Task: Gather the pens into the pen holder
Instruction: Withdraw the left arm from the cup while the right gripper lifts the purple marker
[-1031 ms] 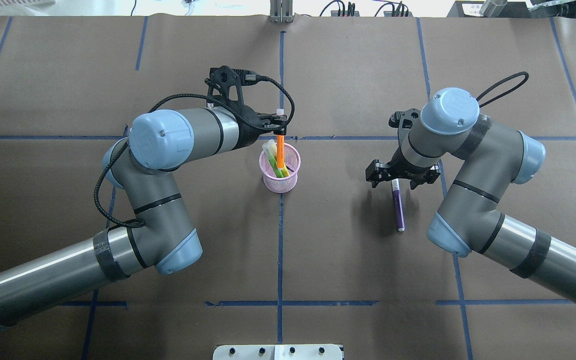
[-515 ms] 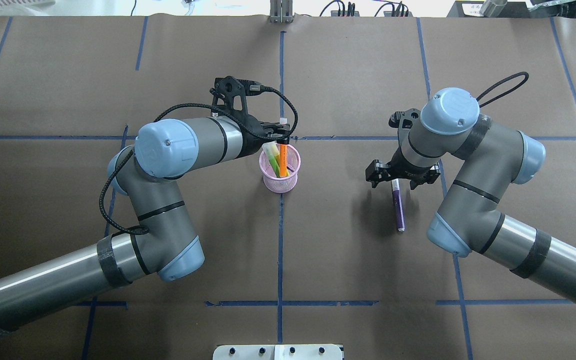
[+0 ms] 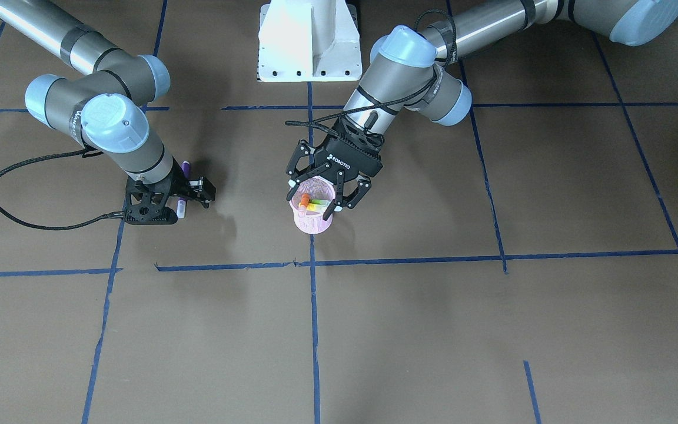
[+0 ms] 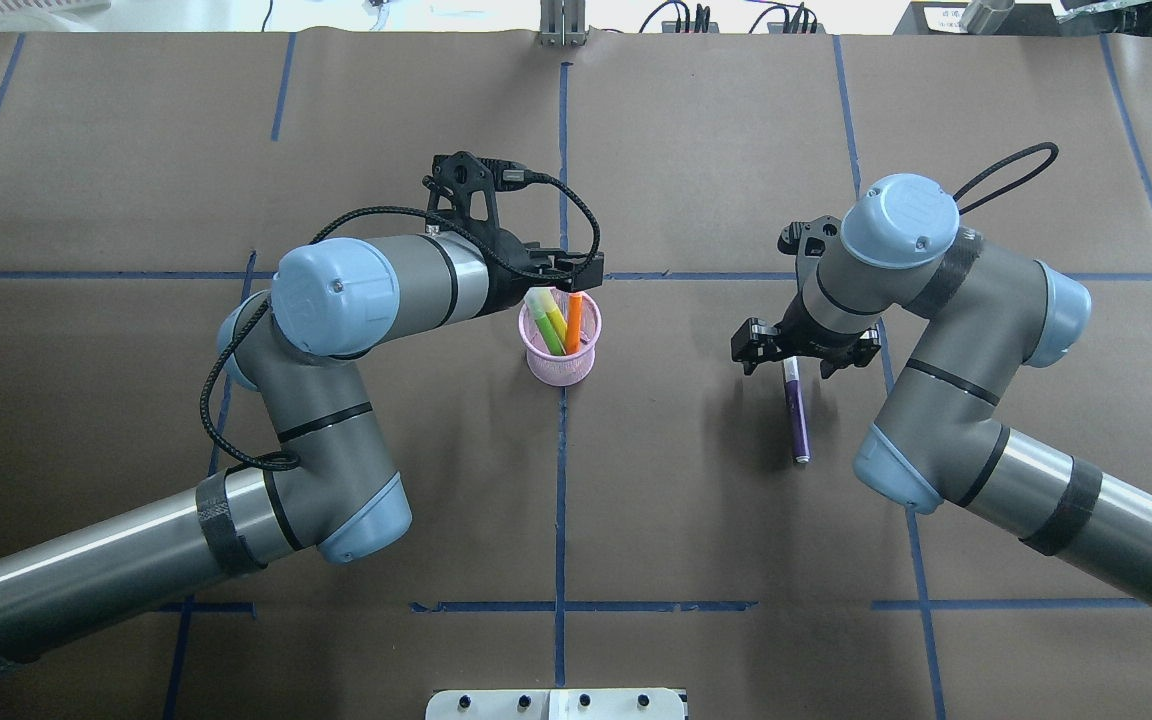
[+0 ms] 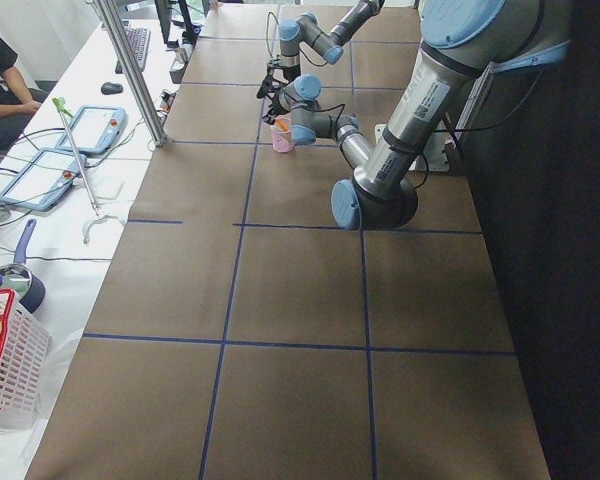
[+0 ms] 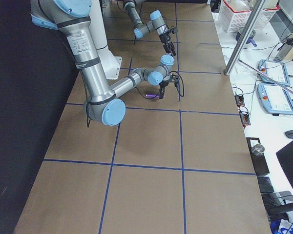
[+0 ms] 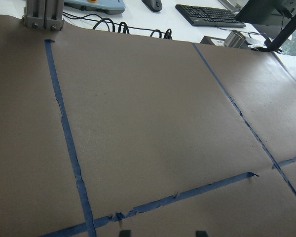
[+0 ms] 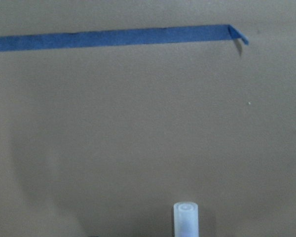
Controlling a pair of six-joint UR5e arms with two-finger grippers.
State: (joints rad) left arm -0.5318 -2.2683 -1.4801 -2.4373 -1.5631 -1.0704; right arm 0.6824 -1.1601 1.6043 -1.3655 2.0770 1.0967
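Observation:
The pink mesh pen holder [image 4: 546,368] [image 3: 313,222] stands at the table's centre line. An orange pen [image 4: 574,318] [image 3: 304,200] and a green pen [image 4: 548,325] [image 3: 319,205] lean inside it. My left gripper [image 4: 564,270] [image 3: 319,202] hovers open just over the holder's rim, its fingers straddling the cup and holding nothing. The purple pen [image 4: 797,420] [image 3: 185,169] lies flat on the table to the right. My right gripper [image 4: 802,352] [image 3: 181,197] is low over the pen's pale cap end [image 8: 186,217], open, with a finger on each side.
Blue tape lines [image 4: 561,480] grid the brown paper table. The white robot base [image 3: 308,41] sits at the robot's edge. A black cable loop [image 3: 21,194] trails from the right wrist. A seated person [image 5: 0,80] and a white basket [image 5: 5,370] are beyond the table's far side.
My left gripper lowered the orange pen into the holder and let go; the pen now leans in the cup. The right arm and the purple pen have not moved.

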